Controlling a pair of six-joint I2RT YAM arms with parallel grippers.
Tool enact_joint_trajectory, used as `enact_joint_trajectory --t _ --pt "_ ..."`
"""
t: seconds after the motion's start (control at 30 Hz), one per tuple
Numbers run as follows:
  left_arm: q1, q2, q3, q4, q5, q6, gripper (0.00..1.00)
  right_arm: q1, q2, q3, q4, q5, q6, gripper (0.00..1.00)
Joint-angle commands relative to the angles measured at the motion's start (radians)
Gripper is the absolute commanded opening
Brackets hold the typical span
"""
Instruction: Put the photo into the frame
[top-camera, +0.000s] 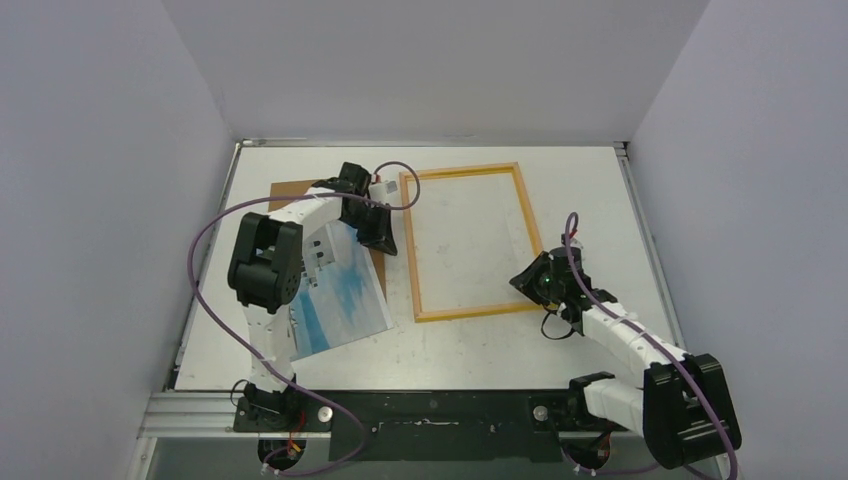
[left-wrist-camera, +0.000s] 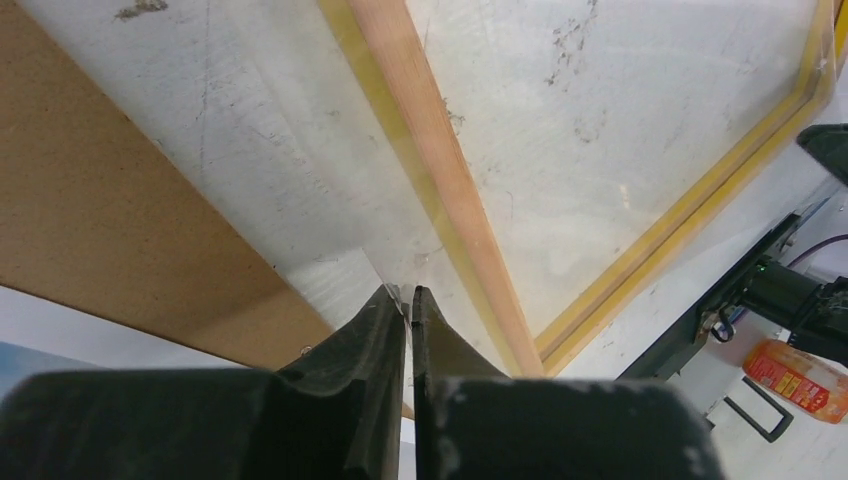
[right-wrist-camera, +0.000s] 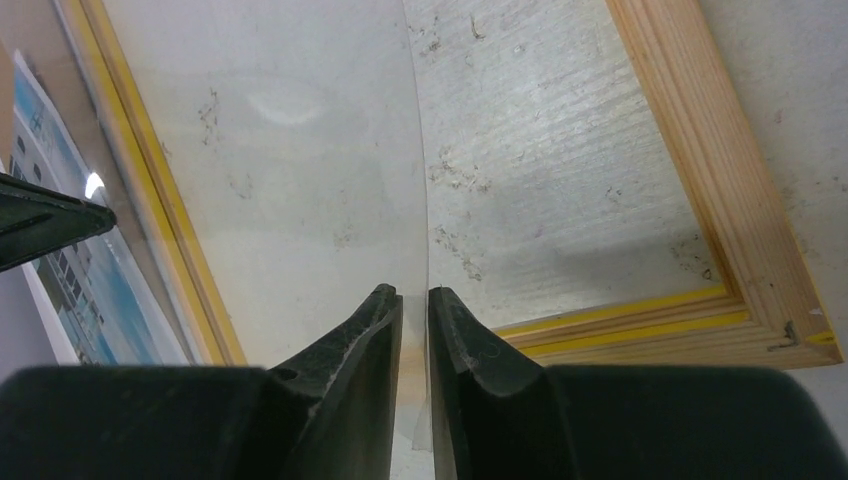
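So the photo (top-camera: 345, 295) isn't in the frame. We can see it lying picture side up on the left part of the table (top-camera: 600, 200), blue sky and water showing, with the left arm crossing over its far half. Its far end overlaps a brown backing panel (top-camera: 292, 190) that pokes out past it toward the back wall. The photo's right edge sits just beside the frame (top-camera: 470, 312) but isn't touching it.

The frame is flat in the middle of the table, pale wood side up, with a bit of yellow showing along the inner lip. All we see through it is scuffed tabletop.

Then there's a clear sheet (right-wrist-camera: 300, 150), really thin and see-through, sitting over the left part of the frame opening.

The left gripper (top-camera: 383, 240) is right at the frame's left rail. In its wrist view the fingers are pressed almost flat together, with a corner of that clear sheet pinched at the tips.

The right gripper (top-camera: 530, 280) is over the frame's near right corner. Its fingers are close together with a narrow slit between them, and the sheet's edge runs straight into that slit. Honestly we can't tell if the pads are actually pressing on it or just flanking it.
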Motion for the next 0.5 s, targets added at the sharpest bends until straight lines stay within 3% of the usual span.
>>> enact_joint_trajectory --t 0.0,0.13,0.17,0.27,0.47 --pt "0.002 -0.063 0.040 0.023 0.051 0.005 0.02 0.025 0.024 0.008 0.085 -0.034 0.003 0.23" --pt "0.025 -0.071 0.041 -0.001 0.055 0.015 0.00 0.019 0.069 0.039 0.077 -0.057 -0.055 0.57" --pt "0.033 -0.076 0.039 -0.009 0.057 0.021 0.00 0.011 0.102 0.054 0.074 -0.076 -0.078 0.61" --pt "0.059 -0.087 0.033 -0.035 0.043 0.049 0.00 -0.004 0.177 0.103 0.083 -0.107 -0.142 0.67" --pt "0.102 -0.084 0.029 -0.079 -0.024 0.109 0.00 -0.008 0.316 0.239 0.108 -0.141 -0.222 0.70"
